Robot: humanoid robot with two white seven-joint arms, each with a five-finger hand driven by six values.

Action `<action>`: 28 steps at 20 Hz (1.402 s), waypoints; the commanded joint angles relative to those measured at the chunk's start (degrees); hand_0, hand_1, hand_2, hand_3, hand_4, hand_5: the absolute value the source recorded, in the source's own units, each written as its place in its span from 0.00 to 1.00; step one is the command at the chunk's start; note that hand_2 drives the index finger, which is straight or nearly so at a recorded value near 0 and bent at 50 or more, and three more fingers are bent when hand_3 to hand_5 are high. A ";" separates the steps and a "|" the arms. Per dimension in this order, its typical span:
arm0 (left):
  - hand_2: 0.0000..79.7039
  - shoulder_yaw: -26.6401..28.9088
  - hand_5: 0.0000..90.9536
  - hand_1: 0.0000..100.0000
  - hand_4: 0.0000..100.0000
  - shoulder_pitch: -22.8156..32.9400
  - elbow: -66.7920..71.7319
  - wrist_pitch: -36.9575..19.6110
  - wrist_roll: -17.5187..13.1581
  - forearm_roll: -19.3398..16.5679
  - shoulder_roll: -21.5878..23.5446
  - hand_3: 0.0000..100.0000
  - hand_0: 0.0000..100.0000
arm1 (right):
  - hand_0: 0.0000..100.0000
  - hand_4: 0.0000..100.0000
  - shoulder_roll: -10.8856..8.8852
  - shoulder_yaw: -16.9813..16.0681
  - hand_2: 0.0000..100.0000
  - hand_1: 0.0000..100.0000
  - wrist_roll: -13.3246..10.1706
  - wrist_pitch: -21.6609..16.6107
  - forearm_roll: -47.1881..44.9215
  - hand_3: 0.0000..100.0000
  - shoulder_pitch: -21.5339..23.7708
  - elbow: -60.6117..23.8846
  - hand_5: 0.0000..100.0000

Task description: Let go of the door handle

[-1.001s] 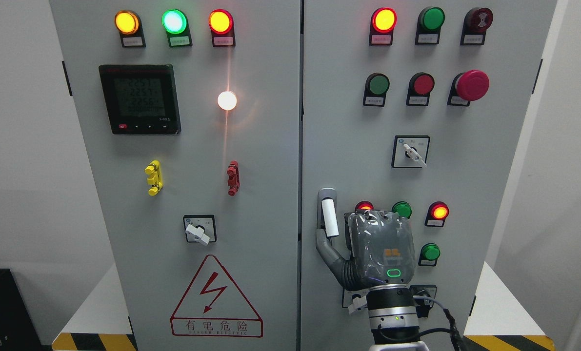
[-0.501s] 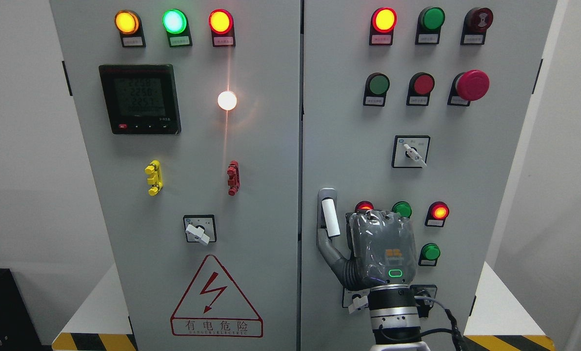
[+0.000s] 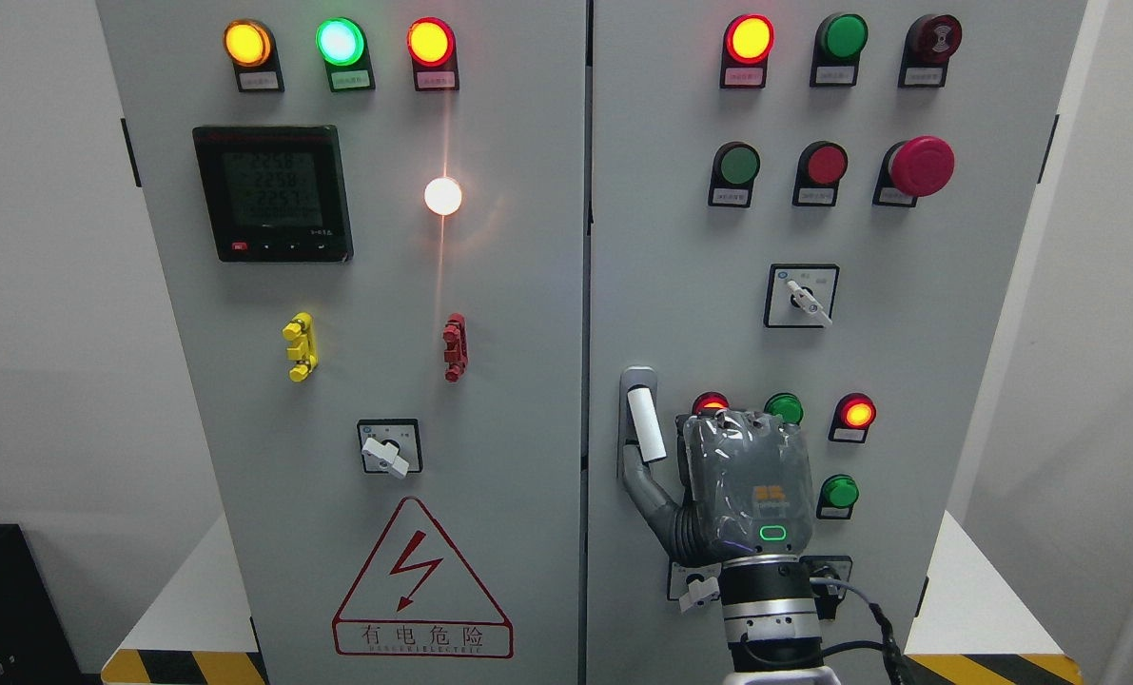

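Right hand (image 3: 743,487): reaching up from the bottom edge right of the middle, its grey back facing the camera, in front of the lower part of the right cabinet door (image 3: 699,285).
Hand state: the thumb (image 3: 644,487) is stretching up and left, its tip lying at the foot of the door handle; the other fingers are hidden behind the back of the hand, so I cannot tell how far they are curling or whether they are gripping anything.
Door handle (image 3: 640,419): standing upright near the left edge of the right door, its white grip just left of the hand and showing in full.
Lamps by the hand: a red lamp (image 3: 711,402) and a green lamp (image 3: 784,408) are peeking out just above the knuckles; another red lamp (image 3: 856,414) and a green one (image 3: 839,492) are sitting to the right.
Left door (image 3: 385,381): carrying a black meter (image 3: 272,193), a glowing white lamp (image 3: 442,195) and a red warning triangle (image 3: 420,580).
Left hand: not showing.
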 commanded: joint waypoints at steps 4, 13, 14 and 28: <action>0.00 0.00 0.00 0.56 0.00 0.53 0.09 -0.01 0.02 0.00 -0.02 0.00 0.12 | 0.47 1.00 0.00 -0.13 0.98 0.43 -0.25 0.07 0.00 1.00 0.12 -0.19 1.00; 0.00 0.00 0.00 0.56 0.00 0.53 0.09 -0.01 0.02 0.00 -0.02 0.00 0.12 | 0.48 1.00 0.00 -0.22 0.97 0.44 -0.25 0.07 0.00 1.00 0.12 -0.19 1.00; 0.00 0.00 0.00 0.56 0.00 0.53 0.00 -0.01 0.02 0.00 -0.02 0.00 0.12 | 0.48 1.00 0.00 -0.22 0.97 0.44 -0.25 0.07 0.00 1.00 0.12 -0.19 1.00; 0.00 0.00 0.00 0.56 0.00 0.53 0.00 -0.01 0.02 0.00 -0.02 0.00 0.12 | 0.48 1.00 0.00 -1.01 0.97 0.46 -0.25 0.33 0.00 1.00 0.12 -0.37 1.00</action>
